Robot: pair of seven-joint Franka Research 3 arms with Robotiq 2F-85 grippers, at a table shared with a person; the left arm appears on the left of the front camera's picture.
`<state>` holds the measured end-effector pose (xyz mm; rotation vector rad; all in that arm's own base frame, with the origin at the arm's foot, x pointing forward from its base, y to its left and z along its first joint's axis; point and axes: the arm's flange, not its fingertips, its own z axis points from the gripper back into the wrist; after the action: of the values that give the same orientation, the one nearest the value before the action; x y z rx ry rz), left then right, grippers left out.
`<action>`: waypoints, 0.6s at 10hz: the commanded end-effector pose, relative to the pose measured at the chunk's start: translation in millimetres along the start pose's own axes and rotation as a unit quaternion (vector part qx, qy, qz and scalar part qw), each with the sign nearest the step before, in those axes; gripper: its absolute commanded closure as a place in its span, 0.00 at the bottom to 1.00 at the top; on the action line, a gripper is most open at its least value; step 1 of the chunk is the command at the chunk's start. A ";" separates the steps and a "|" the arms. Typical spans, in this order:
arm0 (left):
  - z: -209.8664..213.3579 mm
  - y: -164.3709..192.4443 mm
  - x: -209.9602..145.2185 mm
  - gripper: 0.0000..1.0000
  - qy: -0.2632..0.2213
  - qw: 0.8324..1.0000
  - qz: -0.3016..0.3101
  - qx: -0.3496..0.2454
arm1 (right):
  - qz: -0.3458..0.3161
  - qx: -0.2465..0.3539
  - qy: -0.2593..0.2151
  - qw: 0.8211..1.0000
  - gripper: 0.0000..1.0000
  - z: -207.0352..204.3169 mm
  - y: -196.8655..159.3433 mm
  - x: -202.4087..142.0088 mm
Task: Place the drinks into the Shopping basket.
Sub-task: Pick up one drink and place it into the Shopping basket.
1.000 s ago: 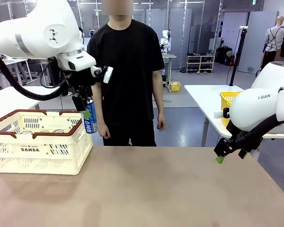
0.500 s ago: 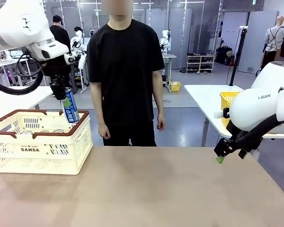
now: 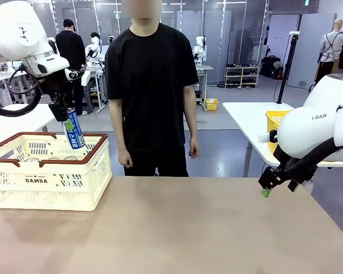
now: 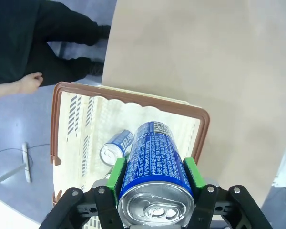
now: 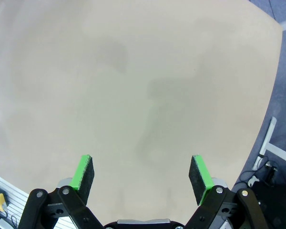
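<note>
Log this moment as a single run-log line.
left gripper: shut on blue can, above Shopping basket | right gripper: open, over table | basket: another can inside

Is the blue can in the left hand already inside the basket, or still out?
Still out: the blue can hangs tilted in the left hand, above the Shopping basket rim.
</note>
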<state>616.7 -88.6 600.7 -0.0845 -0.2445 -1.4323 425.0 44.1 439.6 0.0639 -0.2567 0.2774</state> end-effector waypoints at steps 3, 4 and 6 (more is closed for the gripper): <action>8.5 4.7 -9.6 0.41 0.017 1.000 -0.017 0.007 | 0.007 0.005 -0.002 1.000 0.00 -0.1 -1.3 -0.4; 5.3 4.8 -11.9 0.41 0.019 0.999 -0.025 0.012 | 0.007 0.005 -0.002 1.000 0.00 -0.1 -1.3 -0.4; -6.3 9.7 -17.7 0.41 0.026 0.999 -0.004 0.020 | 0.007 0.005 -0.002 1.000 0.00 -0.1 -1.3 -0.4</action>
<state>621.9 -75.9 596.8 -0.0410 -0.2140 -1.4425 425.0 44.1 439.6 0.0639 -0.2568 0.2774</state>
